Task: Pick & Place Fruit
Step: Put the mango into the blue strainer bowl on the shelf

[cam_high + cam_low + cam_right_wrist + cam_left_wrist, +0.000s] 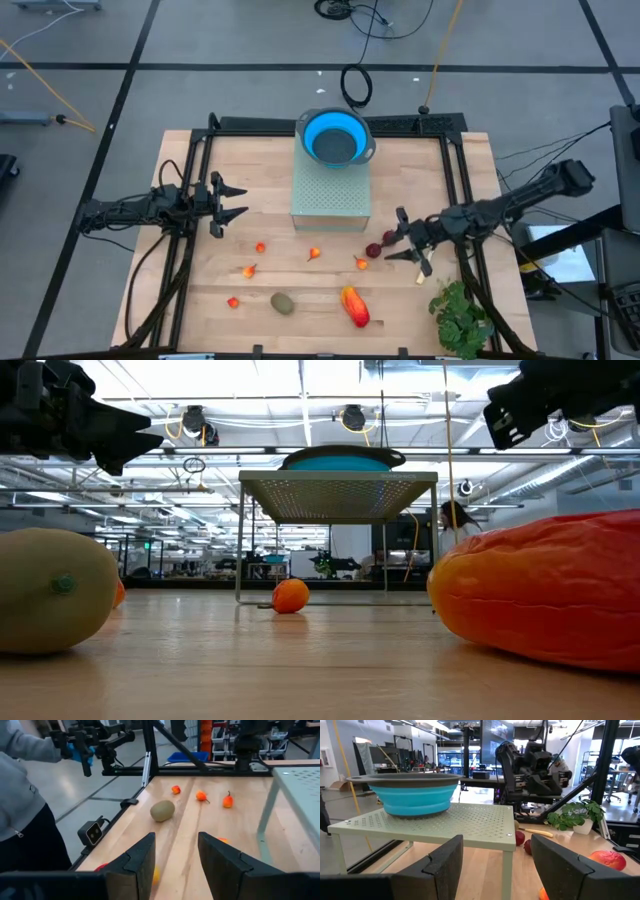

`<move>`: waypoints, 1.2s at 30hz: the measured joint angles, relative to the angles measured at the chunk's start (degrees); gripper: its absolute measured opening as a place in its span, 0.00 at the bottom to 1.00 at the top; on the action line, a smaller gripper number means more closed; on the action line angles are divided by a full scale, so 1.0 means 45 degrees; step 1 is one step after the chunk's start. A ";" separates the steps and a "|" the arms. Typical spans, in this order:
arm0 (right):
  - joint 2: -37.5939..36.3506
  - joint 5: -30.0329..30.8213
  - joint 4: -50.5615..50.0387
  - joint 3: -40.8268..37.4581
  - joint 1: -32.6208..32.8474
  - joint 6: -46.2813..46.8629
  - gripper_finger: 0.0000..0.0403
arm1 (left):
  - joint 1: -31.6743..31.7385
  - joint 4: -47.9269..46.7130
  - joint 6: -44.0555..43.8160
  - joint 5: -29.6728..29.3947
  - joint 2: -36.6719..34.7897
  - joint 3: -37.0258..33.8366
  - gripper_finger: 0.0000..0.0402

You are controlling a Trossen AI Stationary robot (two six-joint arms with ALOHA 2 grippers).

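The left gripper (232, 203) hung above the left part of the wooden table (200, 300), its fingers (445, 865) spread apart with nothing between them, pointed toward the pale green perforated stand (331, 190) at the middle of the table. A blue bowl (335, 137) with a grey rim sat on the far end of that stand. The right gripper (403, 243) was on the other side, just beyond the near right corner of the stand, its fingers (137, 857) parted and empty. All the fruit lay on the table top, none of it on the stand or in the bowl. Two dark red round fruits (380, 245) sat close together right beside the right gripper's tips. Several tiny orange-red pieces (314, 253) were scattered across the boards in front of the stand, some toward the left side. Nearer the front edge, a brownish-green oval fruit (283, 302) lay left of a larger orange-red oblong fruit (354, 306), the two a little apart. A leafy green bunch (462, 314) rested at the front right corner. In the right wrist view, a person in a grey sleeve (22, 775) stood beside the table.
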 joint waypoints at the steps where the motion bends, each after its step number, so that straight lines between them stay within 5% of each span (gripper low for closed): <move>1: 0.0212 0.0090 -0.0002 0.0159 0.0187 0.0000 0.35 | -0.0004 0.0000 0.0000 0.0000 0.0001 0.0000 0.58; 10: 0.2311 0.0107 -0.0401 0.1667 0.1212 0.0262 0.30 | -0.0004 0.0002 0.0000 0.0002 0.0001 0.0000 0.58; 24: 0.4671 0.0166 -0.0414 0.3422 0.2537 0.1899 0.06 | 0.0001 0.0005 0.0000 0.0005 0.0001 0.0000 0.58; 36: 0.5876 0.2082 -0.1951 0.4979 0.3420 0.3471 0.00 | -0.0002 0.0000 0.0000 0.0005 -0.0001 -0.0002 0.58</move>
